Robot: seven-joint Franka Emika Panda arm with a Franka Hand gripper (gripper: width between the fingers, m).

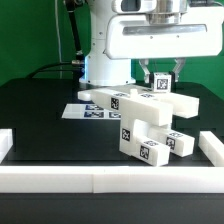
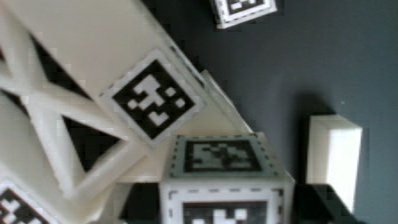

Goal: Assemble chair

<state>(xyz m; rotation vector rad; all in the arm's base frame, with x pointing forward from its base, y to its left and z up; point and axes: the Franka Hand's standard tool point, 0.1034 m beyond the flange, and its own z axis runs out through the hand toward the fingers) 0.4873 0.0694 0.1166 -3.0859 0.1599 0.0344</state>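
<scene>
Several chair [image 1: 140, 122] blocks already sit joined near the centre of the tabletop [image 1: 40, 105]; more work seems left. The fingers [image 1: 179, 70] flank a tagged block [image 1: 160, 84] toward the far edge; they grip it.

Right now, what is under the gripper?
A tagged white chair piece, just below the gripper. The other chair parts cover its base; the gripper holds it.
</scene>
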